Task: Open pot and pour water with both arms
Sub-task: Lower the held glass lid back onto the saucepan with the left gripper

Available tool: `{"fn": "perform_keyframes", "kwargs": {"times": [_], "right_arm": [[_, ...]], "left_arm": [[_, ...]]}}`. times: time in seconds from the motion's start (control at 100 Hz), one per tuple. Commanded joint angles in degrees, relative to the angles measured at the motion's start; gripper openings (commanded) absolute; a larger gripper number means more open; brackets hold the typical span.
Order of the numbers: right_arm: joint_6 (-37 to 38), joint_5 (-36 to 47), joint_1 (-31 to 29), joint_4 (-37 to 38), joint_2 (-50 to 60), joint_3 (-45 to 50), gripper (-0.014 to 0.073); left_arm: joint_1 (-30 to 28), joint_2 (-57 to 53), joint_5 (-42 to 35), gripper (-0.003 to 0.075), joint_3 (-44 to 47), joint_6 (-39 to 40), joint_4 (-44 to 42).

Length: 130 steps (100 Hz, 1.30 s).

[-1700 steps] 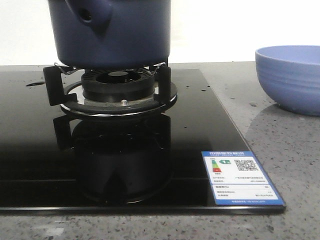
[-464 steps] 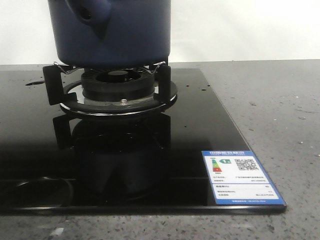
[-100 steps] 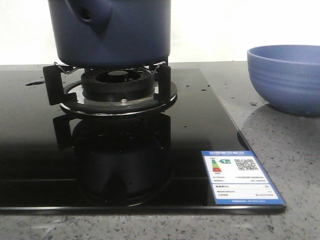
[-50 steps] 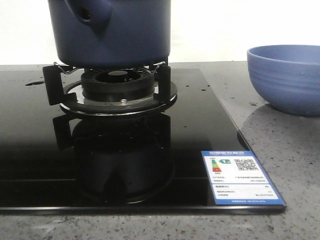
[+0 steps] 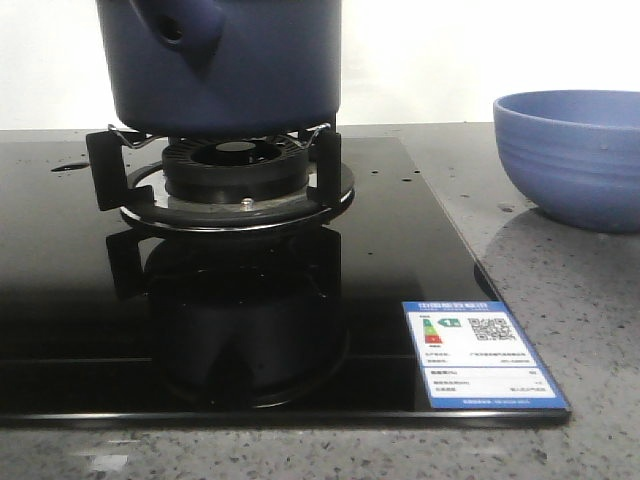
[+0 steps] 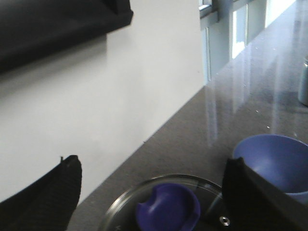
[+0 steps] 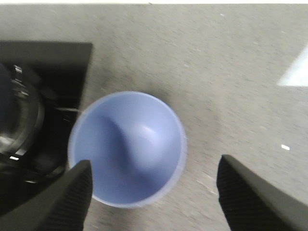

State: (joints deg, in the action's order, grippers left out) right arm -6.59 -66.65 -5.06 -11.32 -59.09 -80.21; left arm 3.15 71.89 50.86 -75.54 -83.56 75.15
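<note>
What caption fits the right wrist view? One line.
Open right gripper above the empty periwinkle bowl on the grey counter, beside the stove.

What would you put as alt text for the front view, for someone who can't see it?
A dark navy-blue pot with a stubby hollow side handle sits on the burner of a glossy black cooktop. A lighter blue ribbed bowl stands on the grey speckled counter to its right. No gripper shows here.
</note>
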Motion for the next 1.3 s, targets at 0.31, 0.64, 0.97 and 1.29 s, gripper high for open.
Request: {"fn": "perform_keyframes", "kwargs": {"times": [0.31, 0.64, 0.97, 1.29], "right_arm": [[-16.07, 31.86, -0.27, -29.43, 7.34, 13.68, -0.007], [-23.44, 40.16, -0.27, -30.43, 14.06, 25.37, -0.0062], [-30.6, 40.62, -0.27, -31.34, 23.16, 34.85, -0.0062], [-32.25, 43.26, -0.27, -31.45, 43.25, 55.81, -0.0062]], "left_arm": [[-12.21, -12.32, -4.64, -0.002, -1.76, 19.85, -4.92], [-7.59, -20.49, -31.95, -0.002, 8.2, 29.88, -17.57], [1.27, -37.09, -37.21, -0.002, 32.77, 28.94, -17.82], [1.74, -60.56, -38.07, -0.002, 54.91, 29.06, -13.76]]}}
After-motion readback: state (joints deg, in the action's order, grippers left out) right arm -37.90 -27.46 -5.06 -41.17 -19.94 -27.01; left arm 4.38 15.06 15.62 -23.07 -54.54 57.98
